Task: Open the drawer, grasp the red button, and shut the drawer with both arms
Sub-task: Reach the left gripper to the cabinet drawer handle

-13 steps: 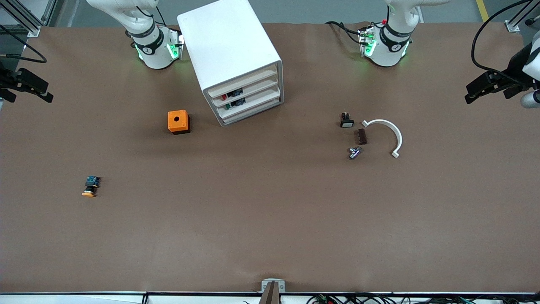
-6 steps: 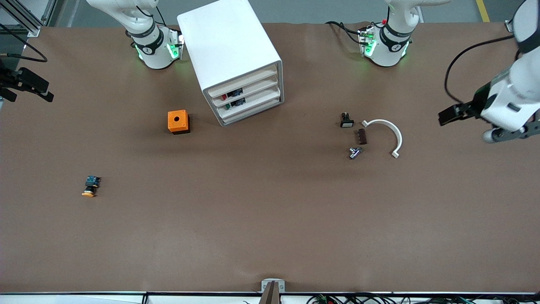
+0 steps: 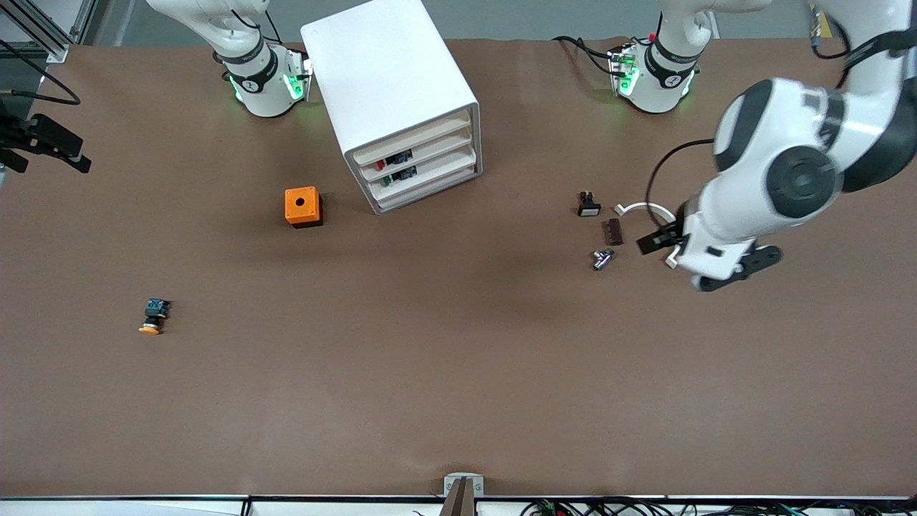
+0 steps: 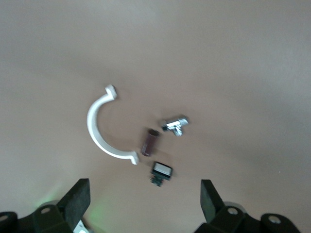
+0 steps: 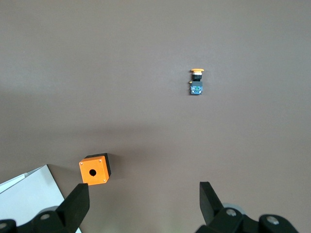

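Cabinet [image 3: 397, 107]: landmark, all three drawers closed. The drawer [image 3: 423, 159], middle tier: unopened; the button [image 3: 381, 165] visible inside, red cap. Nothing done; opening, grabbing, closing remain.
Left gripper [image 4: 145, 200]: fingers wide, empty, over small parts toward the left arm's end from cabinet.
Right gripper [image 5: 141, 203]: wide, empty, waiting.
Writing: none legible.

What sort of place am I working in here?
Likely a robotics lab bench: a brown-covered table, aluminium framing at one corner, cables along its edge, and small parts laid out by a white cabinet.
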{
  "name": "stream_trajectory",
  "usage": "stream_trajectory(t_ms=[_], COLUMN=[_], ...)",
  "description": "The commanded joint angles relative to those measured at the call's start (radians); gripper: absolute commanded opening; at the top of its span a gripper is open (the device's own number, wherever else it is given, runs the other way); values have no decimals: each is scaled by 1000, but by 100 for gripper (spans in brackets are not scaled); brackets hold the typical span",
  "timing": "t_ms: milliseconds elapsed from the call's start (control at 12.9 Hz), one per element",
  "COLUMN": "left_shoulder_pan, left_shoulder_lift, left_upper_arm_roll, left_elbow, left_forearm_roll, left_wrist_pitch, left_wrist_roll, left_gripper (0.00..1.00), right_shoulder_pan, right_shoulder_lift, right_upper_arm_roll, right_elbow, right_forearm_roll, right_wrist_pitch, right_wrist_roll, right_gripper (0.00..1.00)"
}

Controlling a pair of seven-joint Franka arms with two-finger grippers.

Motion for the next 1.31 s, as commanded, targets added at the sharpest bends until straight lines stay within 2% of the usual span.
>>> stream_trajectory(t_ms=[0,232,464,696,850,1005,1082,1237], left_shoulder_pan=[-66,-129,-173,-230,-267,-304,-313,-313], left_shoulder_lift=[73,150,196,268,338,367,378,413], left_upper_arm_roll=[3,4,1,3,3,1,3,3], left_elbow=[30,32,38,68,108,111,110,111], left_forearm_roll=[-49,-220,-293,-409,-460,-532,-595,-743], left_wrist_pitch=[8,9,9,9,8,8,8,8], left_wrist_roll=[-227,-407,-665,-909,-1107,-1161,-1201,-1313], left_gripper=[100,100,100,100,100,100,100,100], right_shoulder_pan=[22,24,36,30,17,16,25,39], right_shoulder_lift=[-2,13,106,237,254,286,288,288], right_upper_arm_roll=[-7,-7,-8,-10,-13,-14,-14,-7], right_elbow=[25,25,39,126,136,141,141,139], right_forearm_roll=[-4,-4,-5,-17,-17,-22,-25,-5], right_wrist_pitch=[-15,-11,5,6,12,23,22,15], right_wrist_roll=[-1,2,-4,-7,-8,-2,16,237], right_gripper=[100,100,100,100,100,100,100,100])
